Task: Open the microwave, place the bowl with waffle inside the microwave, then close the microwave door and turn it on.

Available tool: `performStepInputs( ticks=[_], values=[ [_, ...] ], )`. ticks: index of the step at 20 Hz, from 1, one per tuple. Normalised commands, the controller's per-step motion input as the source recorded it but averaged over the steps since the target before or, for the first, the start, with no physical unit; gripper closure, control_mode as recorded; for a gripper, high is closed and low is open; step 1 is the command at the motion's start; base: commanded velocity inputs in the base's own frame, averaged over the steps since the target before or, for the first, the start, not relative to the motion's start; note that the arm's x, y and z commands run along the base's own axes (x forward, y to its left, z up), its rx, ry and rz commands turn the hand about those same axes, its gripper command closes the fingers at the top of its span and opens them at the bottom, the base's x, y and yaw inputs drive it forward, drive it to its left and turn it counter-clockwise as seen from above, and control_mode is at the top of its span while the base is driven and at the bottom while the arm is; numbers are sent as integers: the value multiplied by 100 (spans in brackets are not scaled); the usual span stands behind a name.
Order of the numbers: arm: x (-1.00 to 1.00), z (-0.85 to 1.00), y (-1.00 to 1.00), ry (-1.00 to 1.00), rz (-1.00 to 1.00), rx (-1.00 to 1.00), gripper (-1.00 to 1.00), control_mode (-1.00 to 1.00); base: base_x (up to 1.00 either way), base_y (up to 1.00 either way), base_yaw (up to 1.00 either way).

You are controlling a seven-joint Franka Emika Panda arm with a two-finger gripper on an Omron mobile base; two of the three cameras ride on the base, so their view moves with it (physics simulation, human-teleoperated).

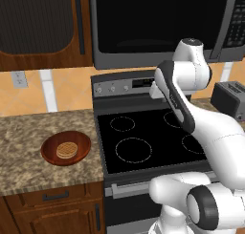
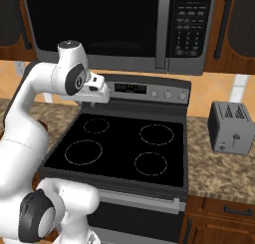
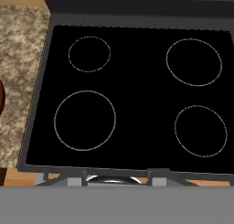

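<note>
Apparently first step pending: microwave door [image 2: 94, 24] shut, bowl [image 1: 65, 148] with waffle [image 1: 66, 150] on bench [image 1: 28, 152]. Gripper [image 2: 102, 91] above stove [image 2: 119, 148], jaw state untellable. Next: reach handle [image 2: 163, 29].

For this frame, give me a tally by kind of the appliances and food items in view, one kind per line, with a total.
Large dark-grey and black microwave: 1
Black glass-topped stove: 1
Grey metal two-slot toaster: 1
Shallow round reddish-brown bowl: 1
Small round tan waffle with grid pattern, lying in the bowl: 1
Total: 5
</note>
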Motion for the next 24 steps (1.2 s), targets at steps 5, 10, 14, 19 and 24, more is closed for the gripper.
performStepInputs(
  ticks=[5,10,14,19,24],
  values=[
    [-15,0,0,0,0,0,-100,-100,0,0,0],
    [-44,0,-5,-2,-9,10,-100,-100,0,0,0],
    [-42,4,-27,0,-21,33,-100,-100,0,0,0],
    [-11,20,-27,0,-26,38,-100,-100,0,0,0],
    [-23,8,-6,0,-25,36,-100,-100,0,0,0]
  ],
)
